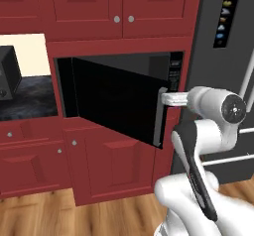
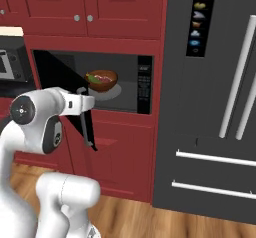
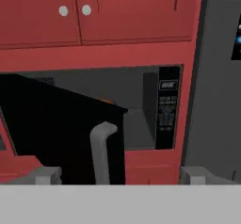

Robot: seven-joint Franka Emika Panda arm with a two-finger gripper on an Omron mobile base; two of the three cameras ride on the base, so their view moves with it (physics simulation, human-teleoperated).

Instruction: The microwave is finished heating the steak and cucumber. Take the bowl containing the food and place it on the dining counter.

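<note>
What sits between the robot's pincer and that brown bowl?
The microwave's open door and its grey handle stand between the open pincer and the bowl, seen in the hand view.

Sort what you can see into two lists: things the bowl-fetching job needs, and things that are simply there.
Needed for the job:
- microwave, door swung open
- door handle
- brown bowl of red and green food, inside the microwave
- gripper, open, handle between its fingertips

Simply there:
- refrigerator
- upper cabinets
- small black appliance on the dark worktop
- lower cabinets
</note>
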